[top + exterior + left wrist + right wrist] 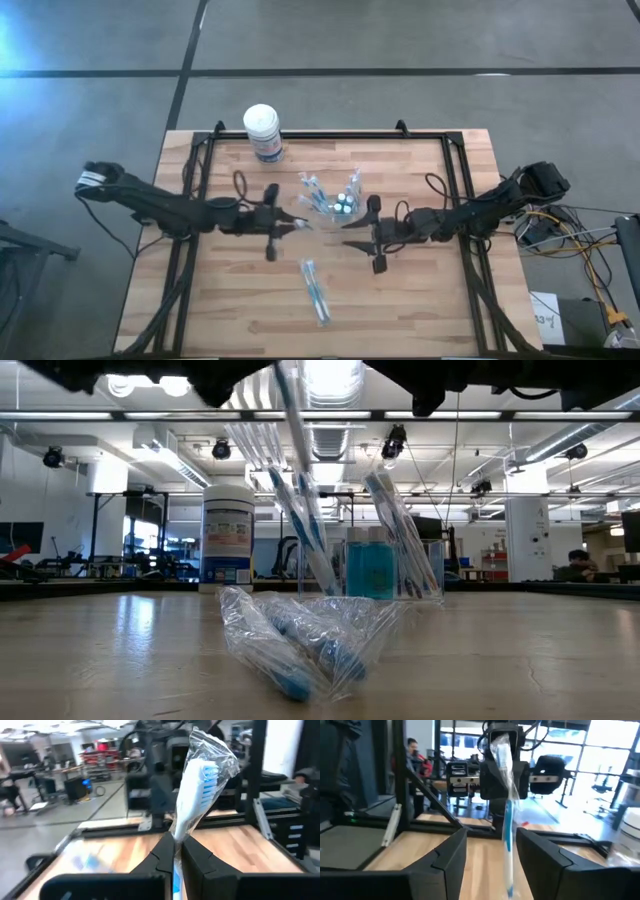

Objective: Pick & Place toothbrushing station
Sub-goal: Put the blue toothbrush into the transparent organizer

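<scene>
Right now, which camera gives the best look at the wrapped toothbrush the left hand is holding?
The left wrist view: the wrapped toothbrush stands up from the shut left hand, blue and white bristles plain inside the clear wrapper. The right wrist view shows it farther off, between the open right hand's fingers. The high view shows only a glint. The low view leaves it unclear.

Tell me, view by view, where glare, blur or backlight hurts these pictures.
High view: bluish flare in the upper-left corner. Low view: ceiling lights blow out the top, the arms are dark silhouettes, and the table shows sheen. Left wrist view: the wrapped toothbrush is sharp, the room behind soft. Right wrist view: bright windows backlight the scene; the foreground fingers blur.
</scene>
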Action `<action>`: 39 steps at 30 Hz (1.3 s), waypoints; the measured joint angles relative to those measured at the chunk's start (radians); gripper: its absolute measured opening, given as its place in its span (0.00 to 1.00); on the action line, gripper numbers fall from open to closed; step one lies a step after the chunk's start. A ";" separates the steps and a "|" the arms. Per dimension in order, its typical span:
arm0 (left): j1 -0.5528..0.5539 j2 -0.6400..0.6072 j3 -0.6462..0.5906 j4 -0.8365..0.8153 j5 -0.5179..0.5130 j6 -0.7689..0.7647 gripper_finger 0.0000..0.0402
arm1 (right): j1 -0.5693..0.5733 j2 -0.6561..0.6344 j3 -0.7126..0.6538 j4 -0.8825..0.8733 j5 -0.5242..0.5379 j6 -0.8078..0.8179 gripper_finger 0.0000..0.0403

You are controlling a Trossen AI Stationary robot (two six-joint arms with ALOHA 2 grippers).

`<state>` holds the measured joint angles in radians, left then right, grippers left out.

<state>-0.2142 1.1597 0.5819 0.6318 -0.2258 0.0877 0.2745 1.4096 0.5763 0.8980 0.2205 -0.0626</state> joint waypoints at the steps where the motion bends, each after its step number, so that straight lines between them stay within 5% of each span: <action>1: 0.000 -0.019 -0.037 0.016 -0.013 -0.012 0.04 | 0.000 -0.001 -0.005 -0.002 0.010 0.000 0.41; 13: 0.009 -0.006 -0.329 0.426 -0.212 -0.066 0.04 | 0.061 0.036 -0.077 0.008 0.063 0.080 0.28; 21: 0.062 0.120 -0.261 0.471 -0.184 -0.032 0.04 | 0.088 0.039 -0.090 0.024 0.148 0.025 0.05; 39: 0.147 0.373 -0.087 0.475 -0.181 -0.050 0.04 | 0.088 0.038 -0.097 0.019 0.147 0.030 0.02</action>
<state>-0.0673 1.5331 0.4949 1.1065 -0.4072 0.0378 0.3622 1.4471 0.4793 0.9165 0.3672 -0.0331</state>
